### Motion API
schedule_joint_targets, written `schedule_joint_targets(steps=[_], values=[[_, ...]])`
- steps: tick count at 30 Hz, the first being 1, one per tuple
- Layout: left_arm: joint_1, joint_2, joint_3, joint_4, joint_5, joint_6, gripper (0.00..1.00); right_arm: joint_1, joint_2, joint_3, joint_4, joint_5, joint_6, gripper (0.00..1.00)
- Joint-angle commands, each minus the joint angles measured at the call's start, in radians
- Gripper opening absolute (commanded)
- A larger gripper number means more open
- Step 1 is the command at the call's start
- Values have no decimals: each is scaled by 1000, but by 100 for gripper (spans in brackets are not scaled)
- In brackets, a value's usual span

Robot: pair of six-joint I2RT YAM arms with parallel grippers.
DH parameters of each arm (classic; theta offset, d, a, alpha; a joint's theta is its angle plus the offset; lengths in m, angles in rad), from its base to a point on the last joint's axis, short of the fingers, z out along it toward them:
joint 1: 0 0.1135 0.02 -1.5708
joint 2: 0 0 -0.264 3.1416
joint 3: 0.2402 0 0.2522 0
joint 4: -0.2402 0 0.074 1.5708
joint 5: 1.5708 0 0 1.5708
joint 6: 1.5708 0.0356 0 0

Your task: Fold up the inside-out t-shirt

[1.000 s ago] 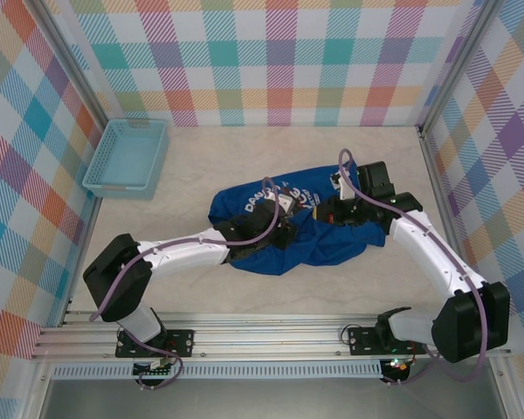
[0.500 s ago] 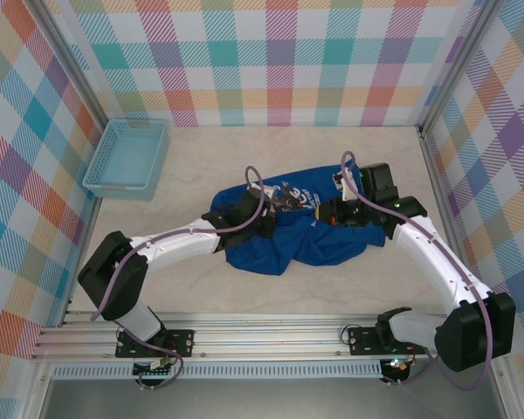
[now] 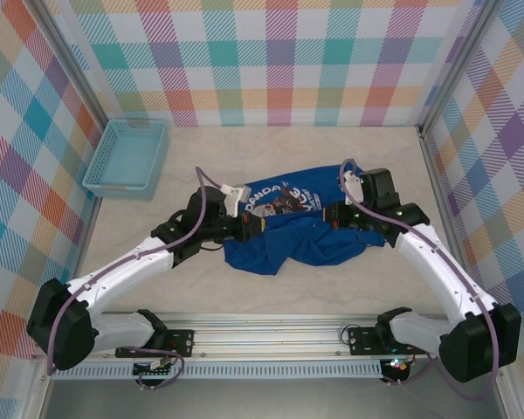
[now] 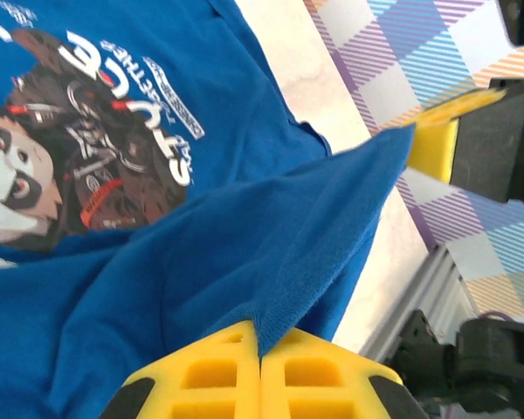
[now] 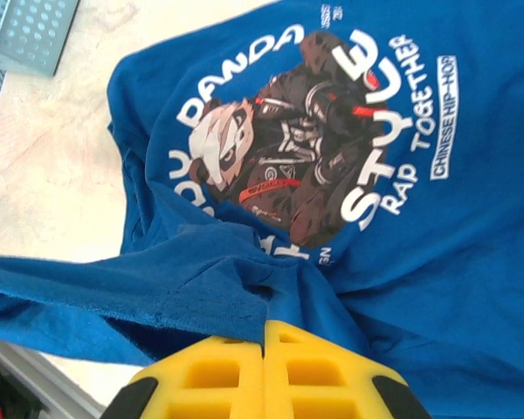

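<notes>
Top view: the royal-blue t-shirt (image 3: 288, 249) lies rumpled mid-tabletop (image 3: 349, 288), held between both arms, with the basket (image 3: 127, 157) well apart

Left wrist: left fingers (image 4: 211, 377) pinched together on a cloth fold

Right wrist: right fingers (image 5: 325, 377) likewise clamped on cloth

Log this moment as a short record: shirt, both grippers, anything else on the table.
t-shirt: blue, bunched mid-table, print facing up
left gripper: shut, pinching a t-shirt edge
right gripper: shut, pinching a t-shirt fold
basket: light blue, far left corner, apart from the t-shirt
fold state: crumpled, not yet folded
</notes>
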Motion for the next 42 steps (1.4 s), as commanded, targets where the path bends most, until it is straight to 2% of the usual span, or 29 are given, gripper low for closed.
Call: schedule_joint_targets(steps=[1, 5, 9, 12, 18, 22, 26, 27, 28, 32, 34, 36, 39, 42], values=[[60, -32, -65, -28, 153, -46, 0, -16, -52, -27, 13, 180, -2, 0], [62, -23, -89, -69, 198, 16, 0, -15, -50, -12, 7, 168, 1, 0], [47, 23, -74, -156, 119, 78, 0, -15, -15, -6, 37, 33, 5, 0], [21, 62, -54, -156, 71, 83, 0, -14, 7, -10, 60, -50, 13, 0], [-47, 58, -9, -110, 90, 124, 0, -10, 14, 11, 17, -99, -4, 0], [-135, 100, 45, -185, 62, 196, 0, -9, 36, 18, -115, -44, 45, 0], [-228, 187, 73, -240, 55, 245, 2, -9, -19, -91, -148, 26, 163, 0], [-246, 215, 88, -251, 49, 258, 4, -10, -30, -117, -148, 35, 187, 0], [-260, 243, 109, -265, 43, 267, 8, -8, -40, -143, -149, 45, 205, 5], [-265, 289, 184, -294, 17, 293, 39, -3, -88, -132, -168, 141, 188, 30], [-247, 251, 189, -273, 11, 304, 47, 21, -113, -102, -139, 194, 157, 38], [-198, 195, 161, -213, -7, 290, 52, 47, -92, -77, -79, 225, 125, 42], [-55, 144, 104, -106, -185, 163, 63, 58, 63, -40, 90, 175, 90, 48], [129, 186, 123, -152, -411, 11, 66, 60, 317, 79, 251, 114, 51, 54]])
